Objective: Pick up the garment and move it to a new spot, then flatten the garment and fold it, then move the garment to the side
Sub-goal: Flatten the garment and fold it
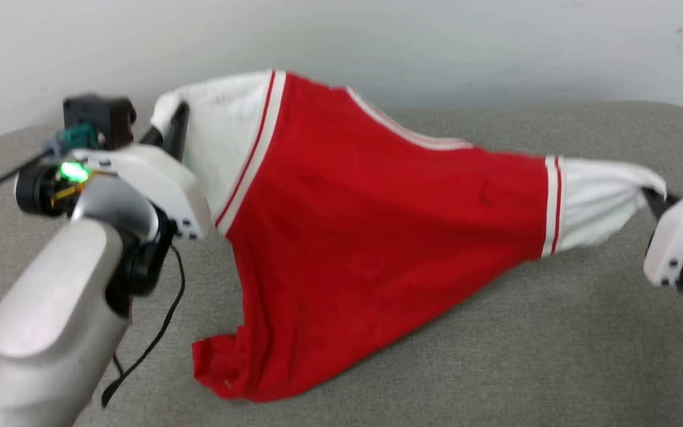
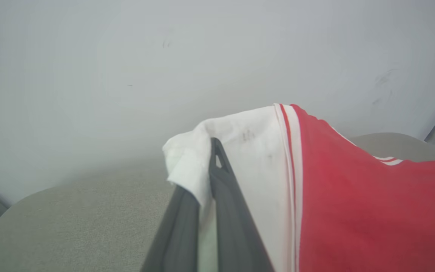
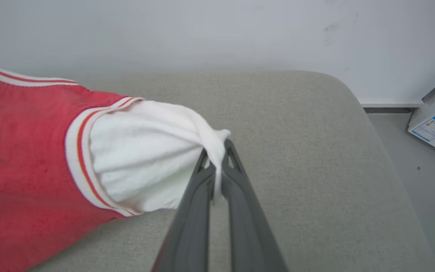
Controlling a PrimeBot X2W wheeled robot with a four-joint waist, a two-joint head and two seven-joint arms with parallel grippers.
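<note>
Left gripper (image 2: 213, 151) is clamped on 1 white sleeve of the garment (image 1: 377, 207) and right gripper (image 3: 217, 155) is pinched on the other, so the shirt hangs stretched between them over the grey cushion (image 1: 555, 344), lower hem touching it. The fabric looks soft and light, likely to sag; the sleeve ends seem sound holds

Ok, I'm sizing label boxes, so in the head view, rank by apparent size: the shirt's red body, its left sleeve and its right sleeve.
1. red body
2. left sleeve, spread open
3. right sleeve, bunched toward the right hand, so it may look smaller than it is
</note>
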